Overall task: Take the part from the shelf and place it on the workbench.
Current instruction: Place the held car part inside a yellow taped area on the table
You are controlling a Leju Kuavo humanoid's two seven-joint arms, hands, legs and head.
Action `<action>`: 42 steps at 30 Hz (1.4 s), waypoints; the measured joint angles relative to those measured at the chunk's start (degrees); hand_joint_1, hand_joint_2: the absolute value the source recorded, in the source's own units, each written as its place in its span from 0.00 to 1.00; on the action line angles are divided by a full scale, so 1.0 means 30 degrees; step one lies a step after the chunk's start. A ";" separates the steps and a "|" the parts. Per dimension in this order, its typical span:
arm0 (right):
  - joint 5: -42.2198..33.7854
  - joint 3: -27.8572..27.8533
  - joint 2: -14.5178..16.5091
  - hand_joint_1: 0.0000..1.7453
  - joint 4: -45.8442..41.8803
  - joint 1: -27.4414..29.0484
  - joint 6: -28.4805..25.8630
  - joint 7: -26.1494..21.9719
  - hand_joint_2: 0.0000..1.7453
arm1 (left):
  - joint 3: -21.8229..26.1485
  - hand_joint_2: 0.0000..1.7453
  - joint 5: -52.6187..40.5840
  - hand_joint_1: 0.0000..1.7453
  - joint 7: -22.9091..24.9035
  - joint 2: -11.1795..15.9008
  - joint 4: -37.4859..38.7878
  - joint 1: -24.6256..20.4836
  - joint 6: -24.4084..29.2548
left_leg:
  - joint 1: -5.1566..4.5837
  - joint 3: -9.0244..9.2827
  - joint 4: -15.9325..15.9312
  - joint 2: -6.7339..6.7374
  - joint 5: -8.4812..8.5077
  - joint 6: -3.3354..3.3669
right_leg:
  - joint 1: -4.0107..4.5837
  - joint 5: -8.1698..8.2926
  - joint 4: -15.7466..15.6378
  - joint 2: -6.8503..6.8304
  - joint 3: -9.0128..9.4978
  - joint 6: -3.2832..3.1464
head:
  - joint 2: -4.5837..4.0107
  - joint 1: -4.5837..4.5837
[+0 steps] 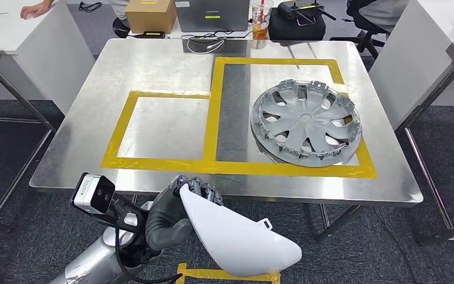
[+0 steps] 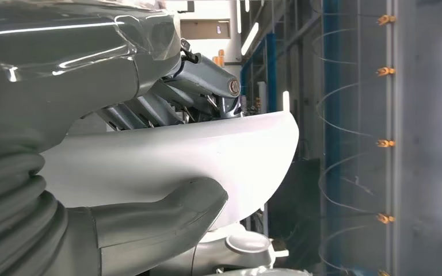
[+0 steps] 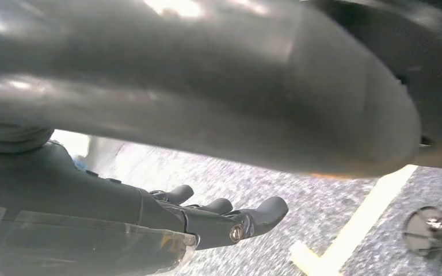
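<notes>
White part [image 1: 242, 236] is gripped by the left hand [image 1: 168, 216] at six o'clock, off the surface [image 1: 171, 77], placing left undone; the right hand [image 3: 218, 215] hangs loosely open, empty.

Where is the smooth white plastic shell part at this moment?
In the head view, the white plastic shell part is held by the left hand, below the steel workbench's near edge.

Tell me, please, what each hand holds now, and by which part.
The left hand grips the white curved part at its narrow upper end, thumb against one face and fingers over the edge. The right hand holds nothing.
</notes>
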 joint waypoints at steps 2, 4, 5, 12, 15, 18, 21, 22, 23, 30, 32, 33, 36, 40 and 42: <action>0.0150 0.0069 0.0009 0.00 -0.0004 -0.0059 -0.0036 0.0007 0.00 | 0.0002 1.00 -0.0274 1.00 0.0091 0.0004 -0.0007 -0.0030 0.0082 | 0.0098 -0.0329 0.0776 0.0036 -0.0532 -0.0189 | -0.0069 0.0002 -0.0031 -0.0001 0.0074 -0.0220 | 0.0000 -0.0017; 0.0286 0.0138 0.0013 0.00 -0.0005 -0.0146 -0.0079 0.0029 0.00 | -0.0002 1.00 -0.0599 1.00 0.0188 0.0004 0.0000 -0.0062 0.0170 | 0.0181 -0.1347 0.2993 0.0096 -0.1678 -0.0389 | -0.0083 -0.0025 -0.0036 -0.0002 0.0117 -0.0358 | -0.0002 -0.0039; 0.0339 0.0160 0.0013 0.00 -0.0005 -0.0193 -0.0097 0.0040 0.00 | -0.0005 1.00 -0.0772 1.00 0.0252 0.0004 0.0022 -0.0069 0.0204 | 0.0215 -0.2011 0.4340 0.0119 -0.2216 -0.0448 | -0.0062 -0.0035 -0.0032 -0.0002 0.0119 -0.0394 | -0.0002 -0.0037; 0.0428 0.0180 0.0288 0.00 -0.0106 -0.0626 -0.0736 0.0636 0.00 | -0.0009 1.00 -0.2208 1.00 0.0796 -0.0224 0.0339 -0.0696 0.0765 | 0.0047 -0.0388 0.0568 0.0191 0.0013 0.0196 | 0.0169 -0.0098 -0.0054 0.0079 0.0240 -0.0358 | -0.0002 -0.0028; 0.0512 0.0180 0.0477 0.00 -0.0193 -0.0733 -0.1013 0.0745 0.00 | -0.0047 1.00 -0.3423 1.00 0.1149 -0.0531 0.0670 -0.1272 0.1518 | -0.0032 -0.0106 -0.0015 0.0209 0.0052 0.0354 | 0.0186 -0.0106 -0.0100 0.0033 0.0216 -0.0093 | -0.0002 -0.0031; 0.0654 0.0180 0.0592 0.00 -0.0268 -0.0756 -0.1184 0.0749 0.00 | -0.0118 1.00 -0.4744 1.00 0.1370 -0.0946 0.1156 -0.2127 0.2438 | 0.0106 0.0252 -0.0508 0.0220 0.0357 0.0593 | 0.0188 -0.0759 0.1189 -0.0023 -0.0404 -0.0061 | 0.0000 0.0015; 0.0850 0.0180 0.0659 0.00 -0.0315 -0.0721 -0.1344 0.0747 0.00 | -0.0286 1.00 -0.6577 1.00 0.1827 -0.1405 0.1948 -0.2894 0.3827 | 0.0051 0.0246 -0.0539 0.0219 0.0396 0.0663 | 0.0141 -0.2101 0.4885 -0.0028 -0.2307 -0.0077 | -0.0002 0.0053; 0.0900 0.0180 0.0676 0.00 -0.0321 -0.0702 -0.1370 0.0749 0.00 | -0.0366 1.00 -0.7214 1.00 0.1991 -0.1526 0.2219 -0.3061 0.4326 | 0.0042 0.0243 -0.0530 0.0215 0.0388 0.0660 | 0.0112 -0.2152 0.5408 -0.0031 -0.2640 0.0050 | -0.0002 0.0051; 0.0931 0.0180 0.0686 0.00 -0.0324 -0.0687 -0.1386 0.0750 0.00 | -0.0451 1.00 -0.7844 1.00 0.2136 -0.1635 0.2471 -0.3221 0.4807 | 0.0046 0.0243 -0.0507 0.0205 0.0370 0.0639 | 0.0072 -0.1882 0.5112 -0.0038 -0.2580 0.0235 | -0.0002 0.0053; 0.1217 0.0177 0.0806 0.00 -0.0402 -0.0717 -0.1543 0.0747 0.00 | -0.1118 1.00 -1.2132 1.00 0.3003 -0.2457 0.4339 -0.4401 0.8482 | -0.0070 0.0035 0.0040 0.0159 -0.0039 0.0123 | -0.0022 0.0176 0.0048 -0.0069 -0.0237 0.0072 | 0.0000 0.0045; 0.1330 0.0175 0.0865 0.00 -0.0439 -0.0726 -0.1559 0.0760 0.00 | -0.1273 1.00 -1.3041 1.00 0.3174 -0.2702 0.4954 -0.4650 0.9527 | 0.0008 -0.0196 0.0504 0.0185 -0.0390 -0.0046 | -0.0073 0.0206 0.0018 -0.0058 -0.0220 -0.0132 | 0.0002 0.0032; 0.1366 0.0173 0.0892 0.00 -0.0453 -0.0736 -0.1565 0.0771 0.00 | -0.1346 1.00 -1.3384 1.00 0.3247 -0.2821 0.5241 -0.4770 0.9938 | 0.0053 -0.0534 0.1229 0.0197 -0.0828 -0.0160 | -0.0117 0.0216 0.0004 -0.0056 -0.0206 -0.0214 | 0.0003 0.0016; 0.1468 0.0166 0.0925 0.00 -0.0463 -0.0752 -0.1561 0.0823 0.00 | -0.1525 1.00 -1.4129 1.00 0.3401 -0.3088 0.6169 -0.4957 1.0947 | 0.0167 -0.2303 0.4929 0.0214 -0.2460 -0.0379 | -0.0085 0.0192 0.0015 -0.0054 -0.0198 -0.0322 | 0.0002 -0.0020; 0.1670 0.0129 0.0973 0.00 -0.0466 -0.0750 -0.1530 0.0878 0.00 | -0.1563 1.00 -1.5195 1.00 0.3320 -0.3457 0.7292 -0.5011 1.3112 | 0.0136 -0.1756 0.3397 0.0209 -0.1010 -0.0081 | 0.0006 0.0174 0.0009 0.0016 -0.0124 -0.0327 | -0.0002 -0.0031; 0.1700 0.0095 0.1051 0.00 -0.0483 -0.0751 -0.1526 0.0885 0.00 | -0.1495 1.00 -1.5826 1.00 0.3140 -0.3723 0.7727 -0.5105 1.4470 | 0.0013 -0.0570 0.0943 0.0237 -0.0128 0.0267 | 0.0092 0.0166 -0.0014 0.0043 -0.0101 -0.0285 | -0.0002 -0.0006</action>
